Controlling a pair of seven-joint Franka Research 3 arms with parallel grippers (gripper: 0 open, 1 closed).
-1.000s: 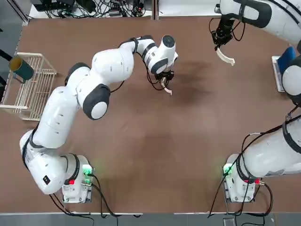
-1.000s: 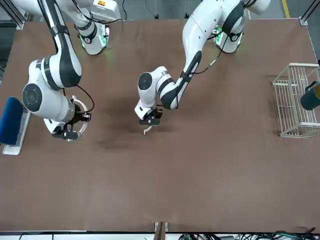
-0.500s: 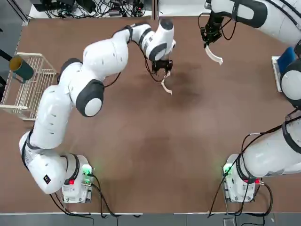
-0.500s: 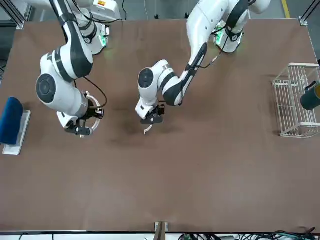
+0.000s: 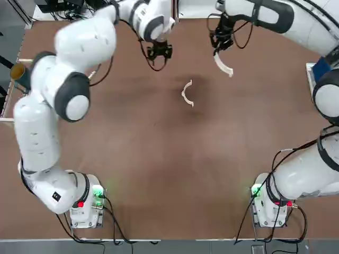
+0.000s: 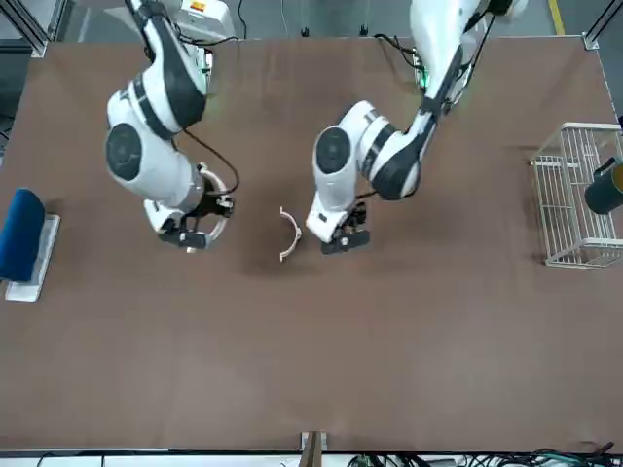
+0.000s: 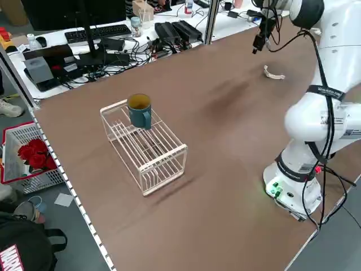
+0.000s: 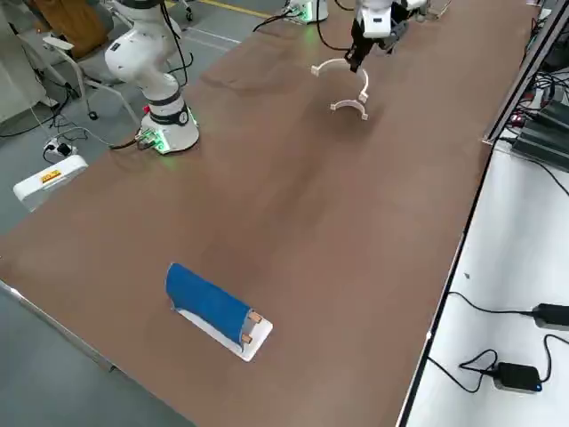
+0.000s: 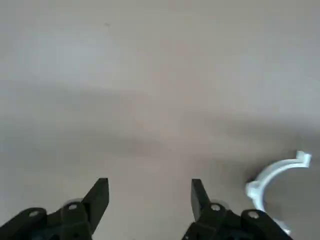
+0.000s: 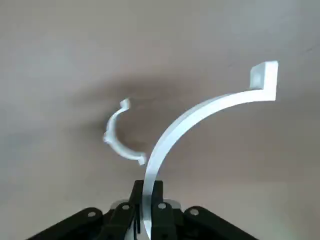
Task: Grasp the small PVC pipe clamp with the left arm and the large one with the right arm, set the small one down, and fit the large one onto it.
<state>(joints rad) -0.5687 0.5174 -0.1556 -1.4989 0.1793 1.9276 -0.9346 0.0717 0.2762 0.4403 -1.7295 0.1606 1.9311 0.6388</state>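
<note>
Small clamp [image 5: 186,93] lies on the bench [image 5: 159,174], apart from the wide-open left gripper [image 5: 159,55]; right gripper [image 10: 147,200] seemingly pinches the large clamp [image 10: 200,112].

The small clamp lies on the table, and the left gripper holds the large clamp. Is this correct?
Not quite: the right gripper holds the large clamp, as the right wrist view shows. The small clamp does lie on the table.

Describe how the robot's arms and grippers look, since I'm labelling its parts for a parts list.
Both the left arm and right arm are white with rounded joints, dark bands and caps, and black cables strapped along them. The left gripper and right gripper are black, with blocky, angular fingers and small round silvery screws.
</note>
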